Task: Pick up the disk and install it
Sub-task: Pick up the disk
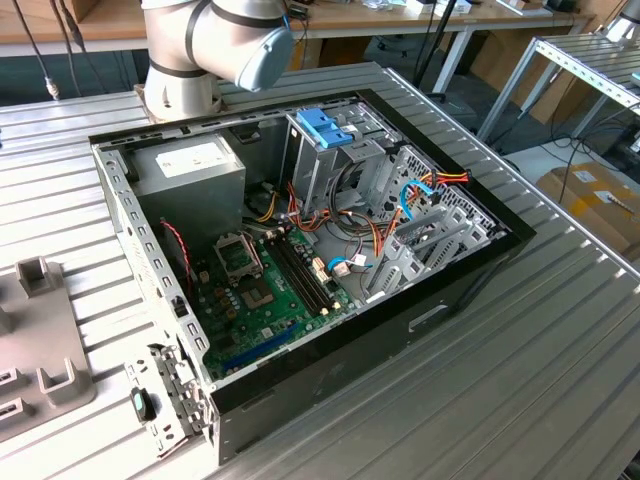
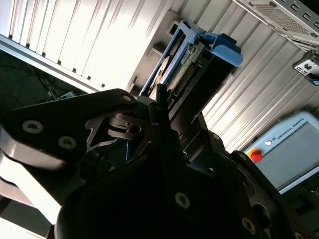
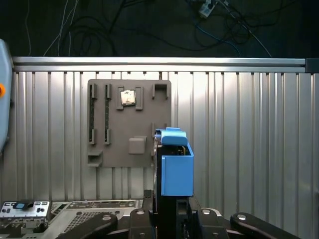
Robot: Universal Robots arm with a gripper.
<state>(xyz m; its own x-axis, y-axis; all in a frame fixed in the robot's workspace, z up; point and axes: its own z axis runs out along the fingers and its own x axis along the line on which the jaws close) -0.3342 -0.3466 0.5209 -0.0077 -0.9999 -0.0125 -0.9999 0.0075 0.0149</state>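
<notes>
The disk (image 3: 174, 167) stands on edge in its light-blue carrier rail, rising straight out of my gripper (image 3: 167, 206), which is shut on its lower part. In the second wrist view the disk (image 2: 199, 55) shows its connector edge and blue rail beyond the black fingers (image 2: 160, 102) of the gripper (image 2: 162, 112). It hangs over the ribbed metal table, beside a grey holder plate (image 3: 129, 124). In the exterior view the open computer case (image 1: 150, 290) lies on the table, its metal drive cage topped by a blue latch (image 1: 325, 128).
The arm's base (image 1: 215, 40) stands behind the case. A grey power supply box (image 1: 190, 165), the motherboard (image 1: 265, 290) and loose cables (image 1: 420, 190) fill the case. A grey fixture tray (image 1: 40, 350) lies at the exterior view's left. A teach pendant (image 2: 289, 149) rests on the table.
</notes>
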